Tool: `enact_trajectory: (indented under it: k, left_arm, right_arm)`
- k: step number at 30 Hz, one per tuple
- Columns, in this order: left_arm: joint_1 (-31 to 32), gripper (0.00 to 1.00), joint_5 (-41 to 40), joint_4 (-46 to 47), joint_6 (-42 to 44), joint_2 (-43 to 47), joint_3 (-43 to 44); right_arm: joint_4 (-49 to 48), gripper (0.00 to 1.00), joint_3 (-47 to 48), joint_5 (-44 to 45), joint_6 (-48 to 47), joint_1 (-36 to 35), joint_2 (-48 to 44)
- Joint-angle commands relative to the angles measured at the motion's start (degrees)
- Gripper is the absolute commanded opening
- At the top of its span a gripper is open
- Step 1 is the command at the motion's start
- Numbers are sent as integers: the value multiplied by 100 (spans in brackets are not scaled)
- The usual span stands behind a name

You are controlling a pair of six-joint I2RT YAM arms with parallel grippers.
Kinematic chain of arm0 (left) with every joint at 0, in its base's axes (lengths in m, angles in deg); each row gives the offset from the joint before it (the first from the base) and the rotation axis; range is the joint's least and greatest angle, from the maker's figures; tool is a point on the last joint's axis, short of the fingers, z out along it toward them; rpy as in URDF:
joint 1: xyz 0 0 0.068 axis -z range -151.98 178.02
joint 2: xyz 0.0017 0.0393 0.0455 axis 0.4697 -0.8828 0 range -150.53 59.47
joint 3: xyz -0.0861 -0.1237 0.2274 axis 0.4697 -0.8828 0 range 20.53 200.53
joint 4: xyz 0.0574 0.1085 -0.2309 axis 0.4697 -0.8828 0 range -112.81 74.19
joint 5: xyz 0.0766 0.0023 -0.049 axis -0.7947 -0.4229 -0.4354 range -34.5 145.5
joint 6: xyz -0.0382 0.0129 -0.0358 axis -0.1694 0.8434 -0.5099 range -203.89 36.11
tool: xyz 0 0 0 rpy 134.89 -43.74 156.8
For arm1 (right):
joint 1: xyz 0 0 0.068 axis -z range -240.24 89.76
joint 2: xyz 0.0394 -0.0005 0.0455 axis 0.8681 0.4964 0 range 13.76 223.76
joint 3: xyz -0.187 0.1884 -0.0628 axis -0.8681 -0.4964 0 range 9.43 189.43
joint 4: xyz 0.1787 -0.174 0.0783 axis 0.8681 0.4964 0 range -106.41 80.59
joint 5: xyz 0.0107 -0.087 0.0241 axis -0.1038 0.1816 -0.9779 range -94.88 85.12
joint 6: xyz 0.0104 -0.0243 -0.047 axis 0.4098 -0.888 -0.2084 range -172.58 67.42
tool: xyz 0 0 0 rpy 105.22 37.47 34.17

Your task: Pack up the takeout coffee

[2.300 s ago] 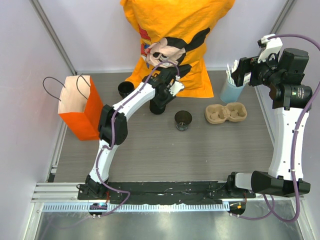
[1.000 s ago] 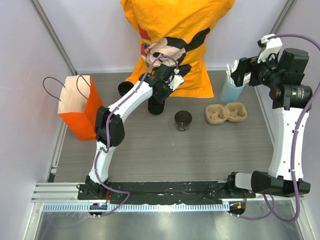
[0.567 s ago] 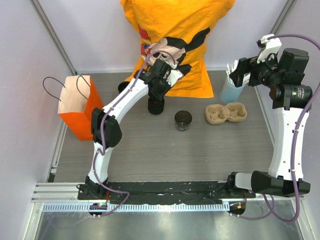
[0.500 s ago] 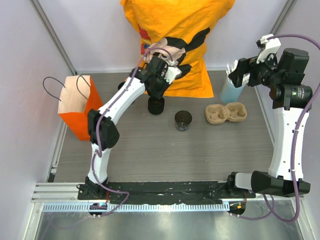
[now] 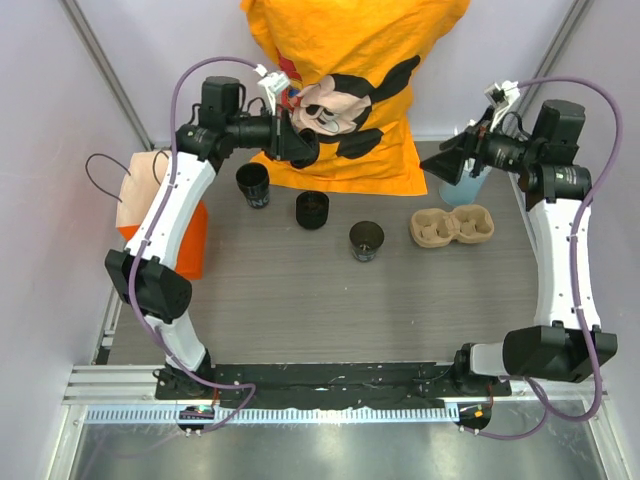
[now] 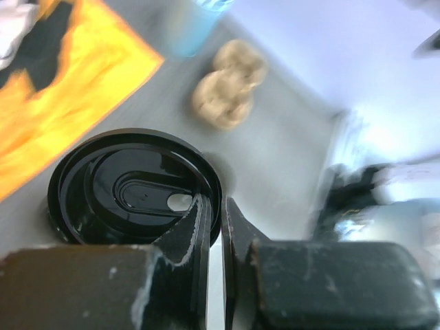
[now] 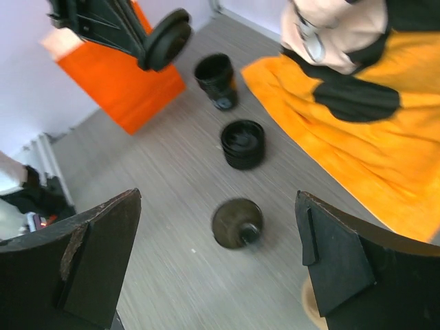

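Takeout coffee cup (image 5: pixel 366 240) stands on the table (image 5: pixel 300 300) between the lid stack (image 5: pixel 312 208) and the cardboard carrier (image 5: pixel 452 226), with the left gripper (image 5: pixel 290 138) raised well above. Left wrist: the nearly closed fingers pinch a black lid (image 6: pixel 130 182) by its rim. Right wrist: the right gripper (image 5: pixel 452 162) gapes wide and empty.

Orange paper bag (image 5: pixel 133 203) partly behind the left arm (image 5: pixel 178 210).

1. My top view looks down from above and behind the arm bases and takes in the whole table (image 5: pixel 300 300) from far off.
2. My left wrist view sits very close on a black lid (image 6: pixel 130 182) and faces across to the blurred cardboard carrier (image 6: pixel 227 93).
3. My right wrist view looks down and leftward from high up. It shares the small black cup (image 7: pixel 237 223), lid stack (image 7: pixel 242 143) and orange bag (image 7: pixel 117 82) with the top view.
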Motion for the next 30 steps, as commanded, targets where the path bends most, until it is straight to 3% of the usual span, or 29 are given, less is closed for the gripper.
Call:
enact_trajectory:
  k: [1,2,3,5,6,8,9,10,12,13,17,22,30]
  left_arm:
    - [-158,1,1847,2915,-2456,313,-870]
    - [-202,0,1926,3548,-3436,427,-1065]
    - [-202,0,2058,4851,-4020,437,-1276]
    - [-193,0,2138,6453,-4970,332,-1533]
    - [-202,0,2121,7072,-5880,305,-1603]
    - [-202,0,2024,7910,-6501,296,-1866]
    - [-193,0,1963,8314,-6800,305,-1911]
    - [-202,0,1884,8422,-6942,305,-1946]
    - [-193,0,1839,8721,-7206,296,-2008]
    - [-193,0,1796,8827,-7286,296,-2025]
    - [-202,0,1699,9196,-7655,305,-2061]
    - [-167,0,1646,9302,-7744,314,-2104]
    - [-79,0,1602,8767,-7331,270,-2236]
  right_arm:
    - [-1655,98,-130,-757,934,-441,101]
    - [-1708,98,-122,-686,969,-582,136]
    - [-2005,97,-165,-590,1195,-801,188]
    - [-2611,97,-288,-458,1757,-1021,276]
    - [-3432,95,-463,-457,2465,-1127,355]
    - [-4551,94,-700,-457,3390,-1189,443]
    - [-6062,93,-1050,-440,3908,-1242,539]
    - [-6947,93,-1227,-370,5236,-1260,619]
    - [-9061,93,-1491,-238,6378,-1277,812]
    - [-9222,93,-1423,-246,6749,-1356,1013]
    - [-8398,91,-1071,-194,6094,-1708,1138]
    - [-7941,88,-913,-246,5935,-2024,1244]
    - [-7616,83,-974,-238,5655,-2270,1173]
